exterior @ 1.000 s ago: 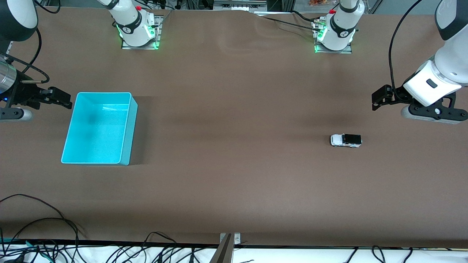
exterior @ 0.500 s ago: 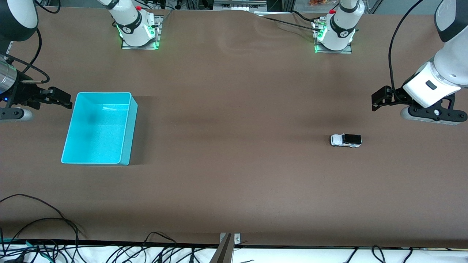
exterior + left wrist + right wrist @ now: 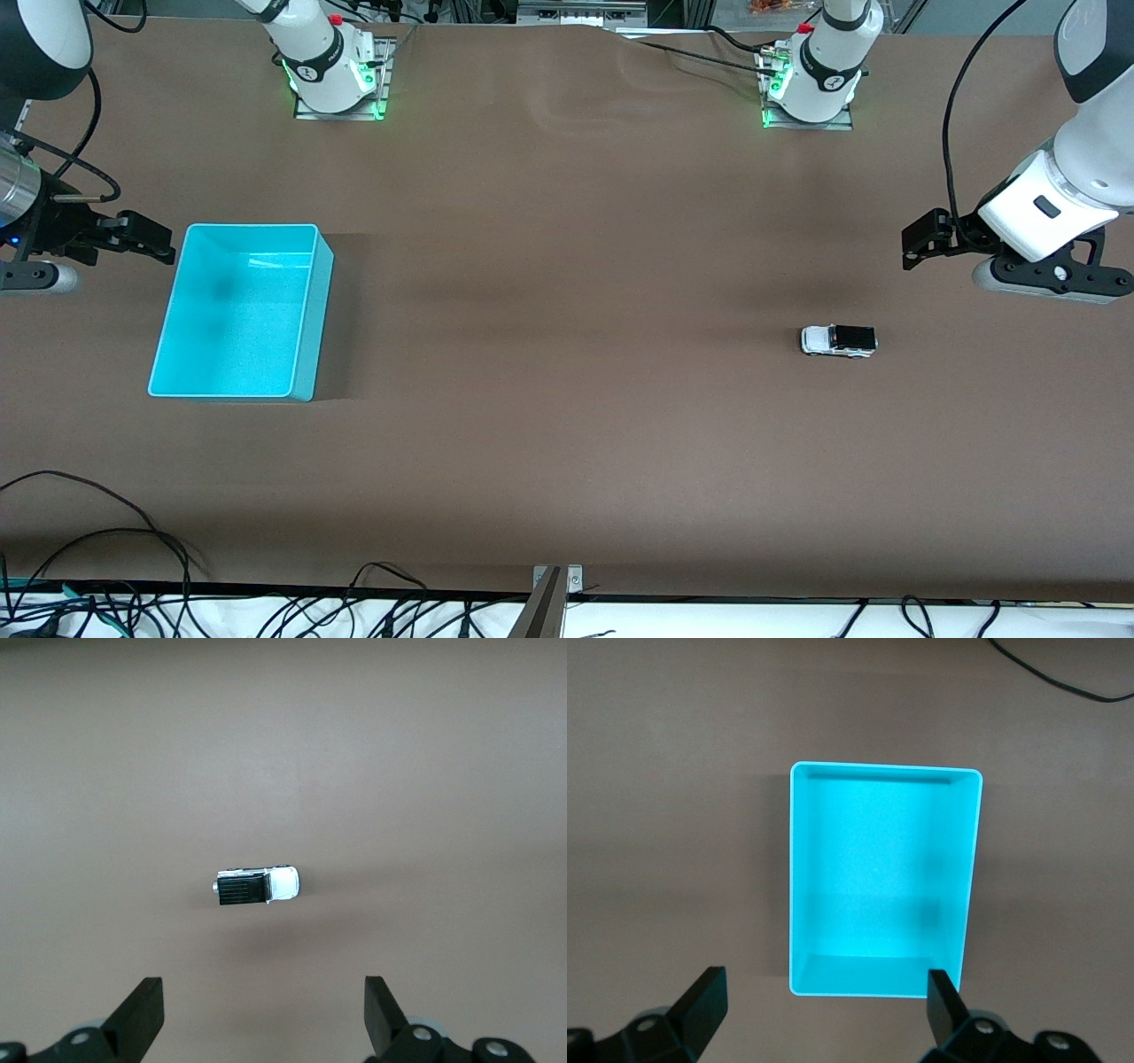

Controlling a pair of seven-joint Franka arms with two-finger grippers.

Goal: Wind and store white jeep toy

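Note:
The white jeep toy (image 3: 838,340), tiny with a black roof panel, stands on the brown table toward the left arm's end. In the left wrist view the jeep (image 3: 258,887) lies apart from the fingertips. My left gripper (image 3: 921,237) hangs open and empty over bare table beside the jeep, and its fingers frame nothing (image 3: 263,992). The empty cyan bin (image 3: 321,310) sits toward the right arm's end. My right gripper (image 3: 142,235) hovers open over the table just off the bin's end wall, and the right wrist view shows the bin (image 3: 886,770) past that open gripper (image 3: 826,983).
Both arm bases (image 3: 332,75) (image 3: 811,84) stand along the table edge farthest from the front camera. Loose black cables (image 3: 106,567) lie along the nearest edge. A wide stretch of bare table separates bin and jeep.
The left arm's wrist has not shifted. The jeep, the bin and the right arm have not moved.

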